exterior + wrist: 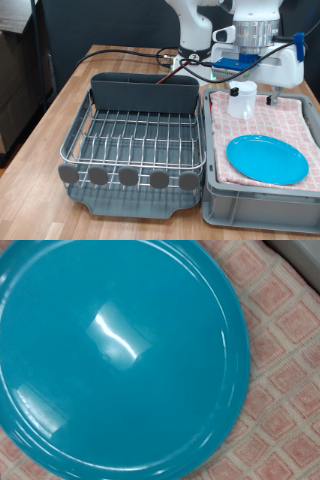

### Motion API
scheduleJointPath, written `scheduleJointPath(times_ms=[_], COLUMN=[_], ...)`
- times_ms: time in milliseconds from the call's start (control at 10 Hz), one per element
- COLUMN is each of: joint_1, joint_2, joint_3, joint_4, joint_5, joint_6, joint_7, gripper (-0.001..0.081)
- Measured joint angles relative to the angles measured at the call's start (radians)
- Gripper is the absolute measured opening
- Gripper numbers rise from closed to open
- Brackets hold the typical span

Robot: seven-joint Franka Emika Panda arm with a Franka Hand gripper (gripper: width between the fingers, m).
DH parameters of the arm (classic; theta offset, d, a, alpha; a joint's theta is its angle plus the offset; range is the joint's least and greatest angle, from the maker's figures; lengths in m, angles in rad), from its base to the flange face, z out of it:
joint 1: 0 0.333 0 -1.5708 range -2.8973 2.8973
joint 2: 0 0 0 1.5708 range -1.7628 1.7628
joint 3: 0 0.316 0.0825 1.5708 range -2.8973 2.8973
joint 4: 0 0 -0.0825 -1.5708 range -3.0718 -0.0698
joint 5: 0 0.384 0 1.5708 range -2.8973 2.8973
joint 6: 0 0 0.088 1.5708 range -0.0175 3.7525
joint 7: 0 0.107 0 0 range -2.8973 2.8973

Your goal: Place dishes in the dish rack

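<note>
**Inspector A:** Where do the dishes stand?

**Inspector B:** The light-blue plate [267, 159] lies flat on the pink checked cloth [290, 122] inside the light grey crate [262, 206], towards the crate's front edge. The white cup [241, 101] stands upright at the crate's far corner, beside the dish rack [135, 140]. No spoon can be made out.

**Inspector A:** And the rack?

**Inspector B:** It sits on the wooden table [60, 98], just to the crate's left in the exterior view. Its wire grid carries nothing; the grey caddy [145, 95] runs along the far edge.

**Inspector A:** The gripper?

**Inspector B:** The gripper [272, 97] hangs above the crate's far side, near the cup, apart from the plate. The fingers are fully open. The wrist view shows the plate's rim curving over bare cloth.
</note>
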Motion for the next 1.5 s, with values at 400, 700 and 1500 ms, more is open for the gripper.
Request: scheduleJointPath(times_ms=[400,700,1500], joint_1=[0.0,0.001,0.026], joint_2=[0.003,0.048,0.174], joint_3=[0.0,0.008,0.039], joint_4=[0.001,0.01,-0.023], joint_5=[0.023,0.074,0.088], joint_6=[-0.02,0.006,0.241], joint_7=[-0.043,-0.08,0.019], gripper=[0.0803,0.0803,0.0803])
